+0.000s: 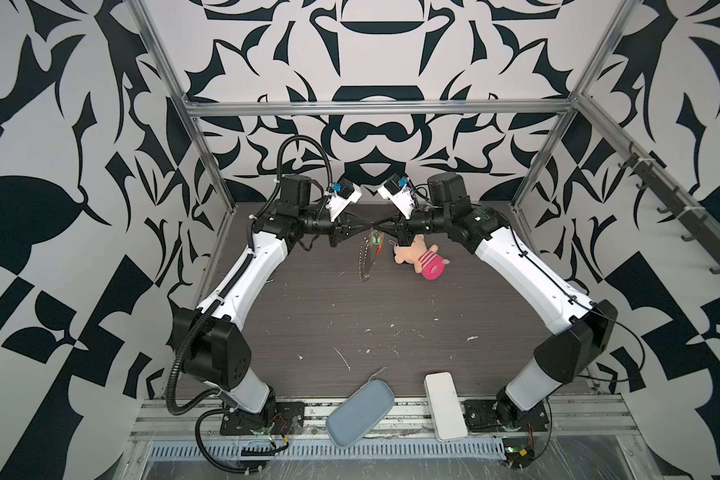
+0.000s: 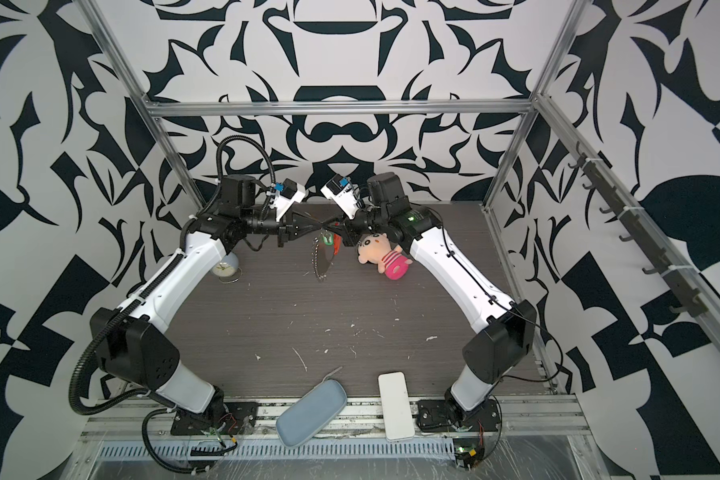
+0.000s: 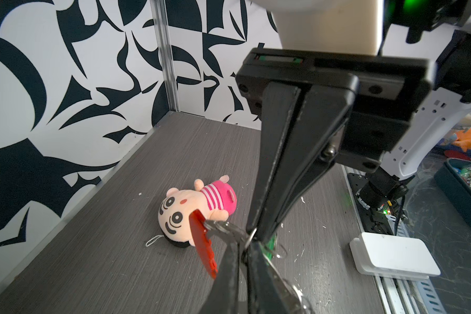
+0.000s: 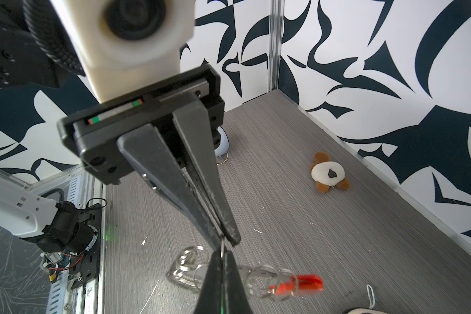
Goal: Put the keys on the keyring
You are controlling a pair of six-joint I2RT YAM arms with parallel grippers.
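Observation:
Both arms meet in mid-air over the back of the table. My left gripper (image 1: 370, 230) (image 3: 245, 244) and right gripper (image 1: 379, 230) (image 4: 222, 254) stand tip to tip, both shut. A thin silver ring (image 4: 222, 248) is pinched edge-on between them. From it hangs the keyring (image 1: 364, 262), a chain of silver rings (image 4: 185, 267) with a red plastic segment (image 3: 201, 242) (image 4: 302, 284). The keys, a small green piece (image 1: 376, 239) (image 3: 271, 244), hang just under the tips beside the red segment. Whether the green piece is threaded on the ring I cannot tell.
A pink-striped plush doll (image 1: 418, 259) lies on the table under the right gripper. A brown-and-white plush (image 4: 329, 172) lies near the back wall, and a small clock (image 2: 227, 268) by the left arm. A grey-blue case (image 1: 360, 411) and a white box (image 1: 445, 407) sit at the front edge.

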